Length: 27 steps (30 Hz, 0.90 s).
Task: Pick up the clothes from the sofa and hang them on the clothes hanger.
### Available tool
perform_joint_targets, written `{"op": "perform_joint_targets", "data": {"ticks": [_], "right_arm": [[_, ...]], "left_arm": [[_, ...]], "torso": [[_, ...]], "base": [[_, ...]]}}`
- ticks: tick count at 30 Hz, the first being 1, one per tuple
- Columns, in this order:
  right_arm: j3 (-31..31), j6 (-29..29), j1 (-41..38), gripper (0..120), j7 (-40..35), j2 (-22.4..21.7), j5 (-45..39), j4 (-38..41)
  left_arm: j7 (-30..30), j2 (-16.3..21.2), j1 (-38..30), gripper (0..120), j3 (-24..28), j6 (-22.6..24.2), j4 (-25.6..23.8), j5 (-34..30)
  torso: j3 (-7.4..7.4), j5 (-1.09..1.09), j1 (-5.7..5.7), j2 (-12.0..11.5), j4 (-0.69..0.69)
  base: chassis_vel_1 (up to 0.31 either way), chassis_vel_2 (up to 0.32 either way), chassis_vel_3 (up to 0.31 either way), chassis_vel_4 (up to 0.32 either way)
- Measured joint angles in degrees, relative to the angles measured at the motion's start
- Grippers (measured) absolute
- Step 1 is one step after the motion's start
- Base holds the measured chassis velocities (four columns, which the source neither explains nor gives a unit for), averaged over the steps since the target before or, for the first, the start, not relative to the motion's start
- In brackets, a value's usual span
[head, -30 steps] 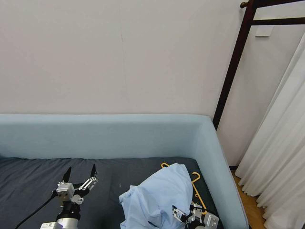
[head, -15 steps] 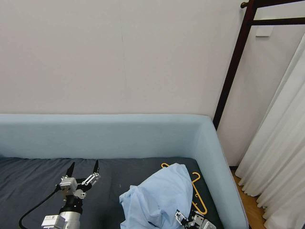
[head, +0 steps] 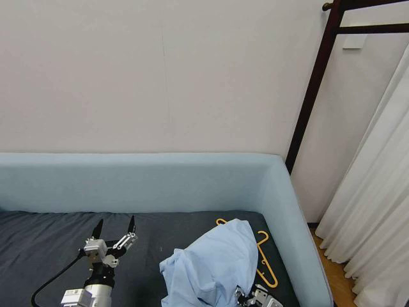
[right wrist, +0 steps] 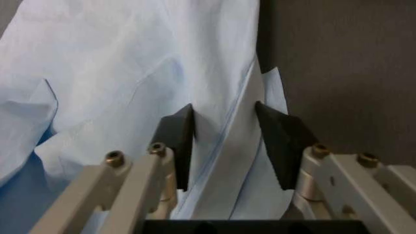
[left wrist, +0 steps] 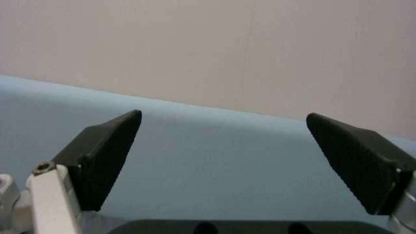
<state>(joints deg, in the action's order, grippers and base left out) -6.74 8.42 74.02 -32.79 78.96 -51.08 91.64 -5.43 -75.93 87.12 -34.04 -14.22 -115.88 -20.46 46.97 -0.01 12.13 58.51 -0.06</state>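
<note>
A light blue shirt [head: 214, 263] lies crumpled at the right end of the sofa's dark seat [head: 45, 236], partly over a yellow hanger [head: 266, 257]. My right gripper [head: 254, 298] is low at the shirt's near edge. In the right wrist view its fingers [right wrist: 180, 145] stand close together with a raised fold of the shirt [right wrist: 130, 63] between them, not yet pinched. Over the seat to the shirt's left, my left gripper [head: 115, 234] points toward the sofa back, open and holding nothing. In the left wrist view its fingertips [left wrist: 107, 153] are spread wide before the sofa back.
The pale blue sofa back [head: 140, 182] and right armrest [head: 294, 236] wall in the seat. A dark wooden clothes stand [head: 314, 89] rises behind the armrest, against the white wall. White curtains [head: 377, 211] hang at the right, over a strip of wooden floor.
My right gripper has sunk lower at the shirt's near edge. My left gripper has drifted a little to the right, still open.
</note>
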Motion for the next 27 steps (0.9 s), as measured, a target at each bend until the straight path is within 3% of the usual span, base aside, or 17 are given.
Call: {"op": "perform_joint_targets", "data": {"ticks": [10, 17, 22, 27], "right_arm": [[-0.14, -2.74, 2.09, 0, 1.58, 0.04, 3.22, 2.8], [1.17, -5.39, 5.78, 0, 4.49, -3.19, 6.4, 17.19], [0.55, -6.05, 5.93, 0, 5.95, -8.53, -6.31, 33.1], [-0.59, -10.14, 4.54, 0, 10.39, -11.42, -11.36, 39.17]], "left_arm": [[-0.11, 0.34, 1.13, 100, -0.43, -0.33, -0.99, 0.0], [-0.15, -0.02, 1.56, 100, -0.3, -0.84, -1.21, 0.0], [0.25, -0.12, 2.85, 100, -0.54, -1.84, -1.99, -0.01], [0.3, 0.22, 3.54, 100, -1.34, -2.08, -2.6, -0.13]], "torso": [[0.0, 0.01, 0.0, 0.0, 0.0], [0.0, 0.01, 0.0, 0.0, 0.0], [-0.01, 0.0, 0.0, 0.0, 0.0], [-0.01, 0.01, 0.0, 0.0, -0.01]], "base": [[0.0, 0.0, 0.0, 0.0], [0.0, 0.0, 0.0, 0.0], [0.0, 0.0, 0.0, 0.0], [0.0, 0.0, 0.0, 0.0]]}}
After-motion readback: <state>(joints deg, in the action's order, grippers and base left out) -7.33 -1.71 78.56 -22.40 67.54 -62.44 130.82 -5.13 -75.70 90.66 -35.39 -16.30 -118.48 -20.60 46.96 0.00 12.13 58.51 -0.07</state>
